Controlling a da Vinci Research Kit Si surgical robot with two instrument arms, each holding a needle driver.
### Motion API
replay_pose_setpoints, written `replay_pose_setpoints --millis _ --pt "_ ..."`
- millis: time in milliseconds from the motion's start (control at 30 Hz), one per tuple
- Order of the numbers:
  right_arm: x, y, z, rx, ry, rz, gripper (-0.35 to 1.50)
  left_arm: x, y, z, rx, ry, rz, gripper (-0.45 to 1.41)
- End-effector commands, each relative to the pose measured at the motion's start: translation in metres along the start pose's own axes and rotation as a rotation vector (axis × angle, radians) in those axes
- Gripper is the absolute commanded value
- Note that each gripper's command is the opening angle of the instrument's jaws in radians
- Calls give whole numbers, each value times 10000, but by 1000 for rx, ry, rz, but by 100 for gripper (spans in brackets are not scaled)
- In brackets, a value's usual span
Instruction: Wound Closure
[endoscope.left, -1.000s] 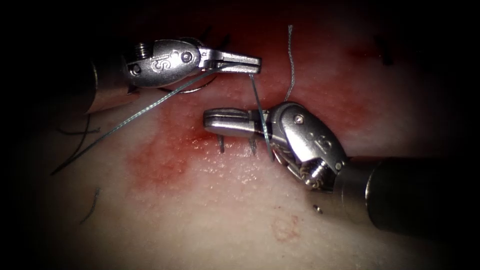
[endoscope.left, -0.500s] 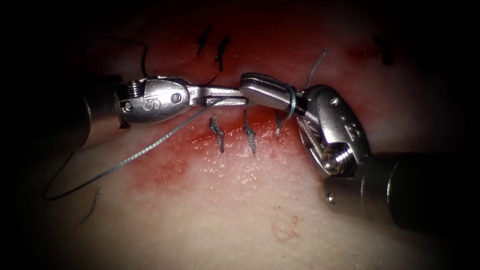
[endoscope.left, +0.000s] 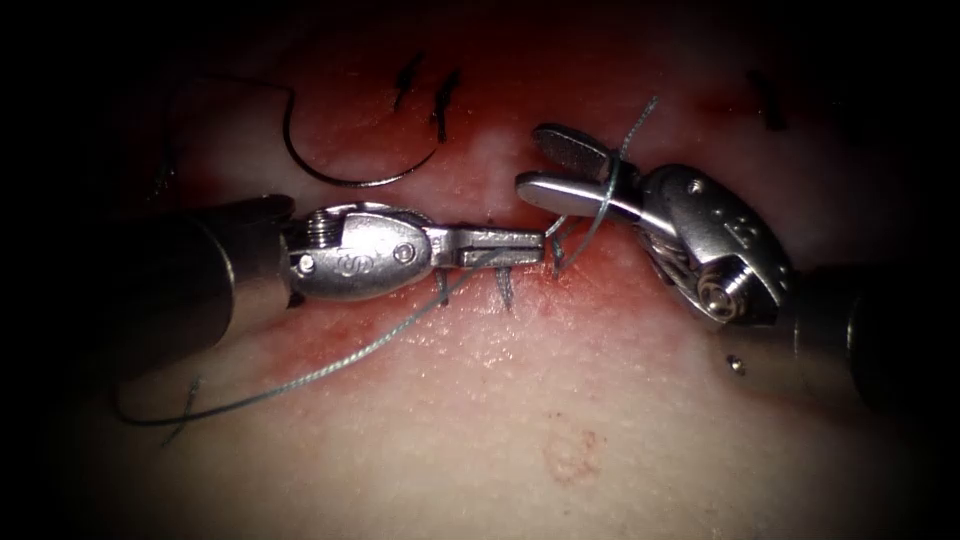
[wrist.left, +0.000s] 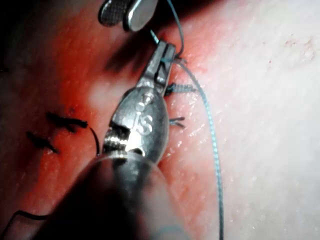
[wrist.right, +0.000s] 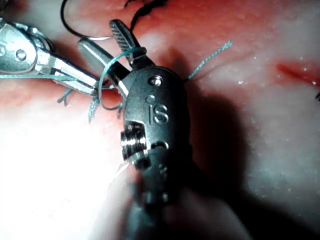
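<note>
The needle (endoscope.left: 345, 170) lies loose on the tissue (endoscope.left: 520, 420), above the left gripper (endoscope.left: 535, 248), which is clamped on the thread (endoscope.left: 330, 370). The right gripper (endoscope.left: 545, 160) gapes empty, thread looped round it.

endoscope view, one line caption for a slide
Left tool shut on the thread; right tool open with thread looped around it; needle lies free on the tissue.
</note>
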Motion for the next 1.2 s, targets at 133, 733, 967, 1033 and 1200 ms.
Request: replay_pose_setpoints --millis 133,733,967,1033,1200 --pt "-13 -3 2 -137 -89 194 29 4 -4 11 3 0 -6 -45" --pt "-29 34 -35 -356 -63 553 89 -7 -29 30 9 -24 3 -45" --pt "-41 46 -28 -383 -61 617 116 -15 -37 36 -6 -31 5 -45" --pt "-44 50 -26 -387 -66 628 116 -16 -38 40 -12 -31 5 -45" --pt "-52 58 -20 -396 -65 664 116 -17 -38 49 -22 -33 6 -45"
